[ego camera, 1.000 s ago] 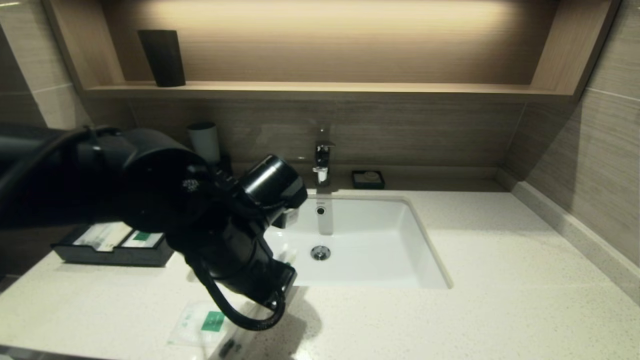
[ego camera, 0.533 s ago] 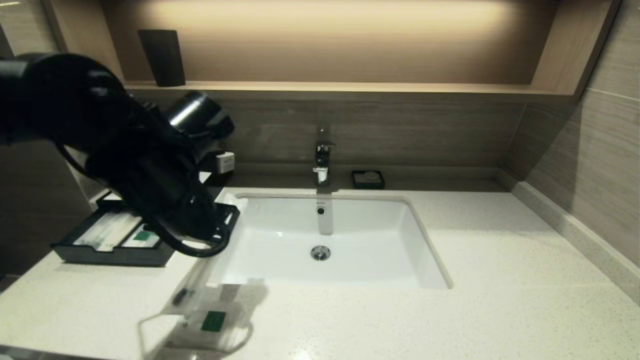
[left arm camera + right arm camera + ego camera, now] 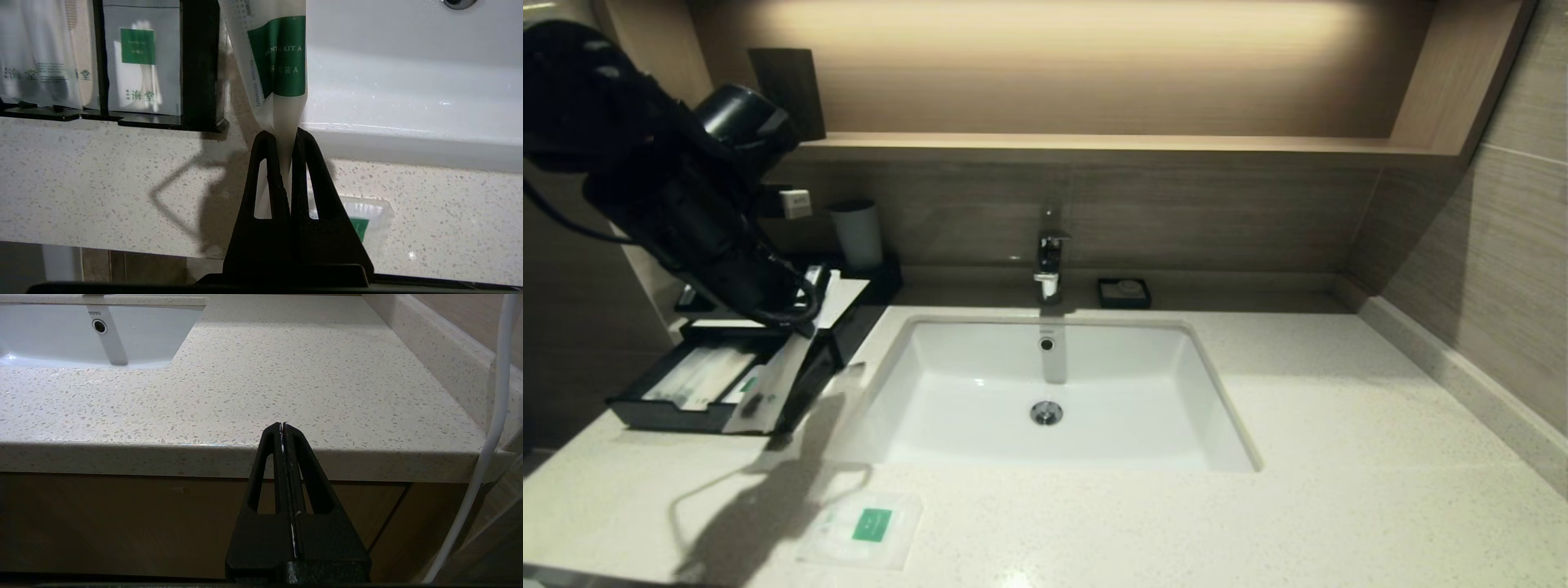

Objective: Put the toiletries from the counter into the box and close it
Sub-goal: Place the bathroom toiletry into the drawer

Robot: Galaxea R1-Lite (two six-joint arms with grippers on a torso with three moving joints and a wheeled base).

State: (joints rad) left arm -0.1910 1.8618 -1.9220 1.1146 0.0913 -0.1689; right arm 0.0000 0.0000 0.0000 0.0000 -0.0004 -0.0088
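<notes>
My left gripper [image 3: 800,317] [image 3: 282,132] is shut on one end of the long slim packet [image 3: 768,384] [image 3: 282,57], which hangs tilted over the right front corner of the black box [image 3: 662,412]. The box's drawer [image 3: 196,69] is pulled out, with other pale packets lying in its compartments. The flat square packet [image 3: 866,527] [image 3: 369,214] with its green label lies on the counter [image 3: 1258,523] near the front edge, in front of the basin's left corner. My right gripper [image 3: 282,424] is shut and empty, just off the counter's front edge at the right.
A faucet [image 3: 1049,261] and a small black soap dish [image 3: 1124,292] stand behind the basin. A pale cup [image 3: 856,233] sits behind the box, and a dark cup [image 3: 784,90] on the wall shelf. A white cable [image 3: 490,437] hangs by the right arm.
My left arm has risen and swung left from the counter's front to above the box, carrying the long packet. The flat packet stays on the counter.
</notes>
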